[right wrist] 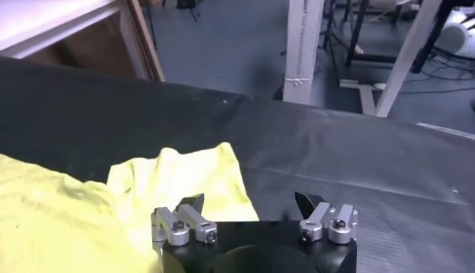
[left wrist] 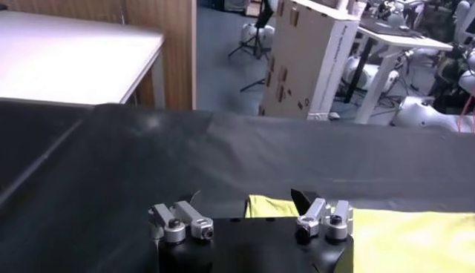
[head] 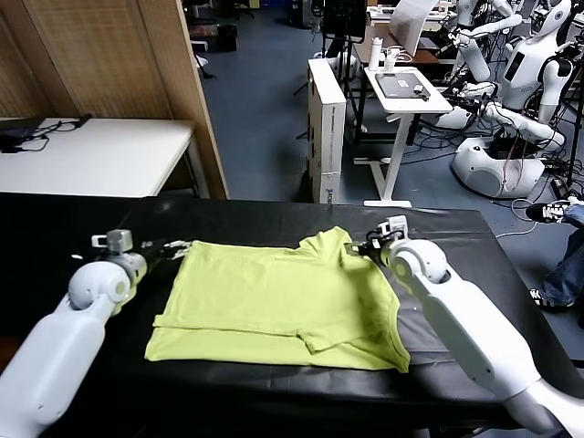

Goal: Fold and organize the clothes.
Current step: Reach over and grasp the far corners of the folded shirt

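At centre frame the T-shirt (head: 278, 306) lies flat on the black counter (head: 456, 237); left end effector (head: 175, 246) and right end effector (head: 362, 245), both spread, should pinch far corners evenly, then fold together.

Words to read: none can be made out.
White box (head: 326, 128): it has small dark marks low on its side, too tiny to read.
T-shirt (head: 274, 301): no letters or numbers show on it.
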Motion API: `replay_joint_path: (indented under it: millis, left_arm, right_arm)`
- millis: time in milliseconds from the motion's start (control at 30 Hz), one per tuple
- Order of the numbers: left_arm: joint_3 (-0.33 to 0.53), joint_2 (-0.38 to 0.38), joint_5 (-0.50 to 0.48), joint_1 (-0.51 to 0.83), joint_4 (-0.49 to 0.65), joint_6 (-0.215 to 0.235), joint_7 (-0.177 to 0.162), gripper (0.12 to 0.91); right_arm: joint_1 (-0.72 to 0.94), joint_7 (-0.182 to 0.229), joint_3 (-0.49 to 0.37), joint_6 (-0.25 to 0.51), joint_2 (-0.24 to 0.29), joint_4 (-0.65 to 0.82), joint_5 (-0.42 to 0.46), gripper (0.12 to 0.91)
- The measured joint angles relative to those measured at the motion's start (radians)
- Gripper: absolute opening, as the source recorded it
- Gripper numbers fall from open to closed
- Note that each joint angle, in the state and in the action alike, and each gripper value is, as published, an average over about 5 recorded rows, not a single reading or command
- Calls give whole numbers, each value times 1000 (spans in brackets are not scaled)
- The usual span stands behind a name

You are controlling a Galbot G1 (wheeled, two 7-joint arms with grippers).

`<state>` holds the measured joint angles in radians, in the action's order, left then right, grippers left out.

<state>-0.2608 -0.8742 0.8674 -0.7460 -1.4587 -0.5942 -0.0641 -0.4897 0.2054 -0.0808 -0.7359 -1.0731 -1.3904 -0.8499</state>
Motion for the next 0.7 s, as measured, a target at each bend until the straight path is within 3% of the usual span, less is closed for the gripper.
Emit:
replay_joint_path:
  millis: [467, 567, 700]
  left_arm:
    - [71, -66, -29, 59, 73, 1, -2, 907]
    - [79, -77, -35, 64, 86, 1, -2, 896]
    - [88, -83, -36, 66, 90, 2, 0, 825]
  right_arm:
    - [-9, -9, 3, -1, 2, 8, 4, 897]
    - [-9, -18, 4, -1, 4, 8, 7, 798]
    - [-13, -23, 5, 0, 4, 7, 9, 552]
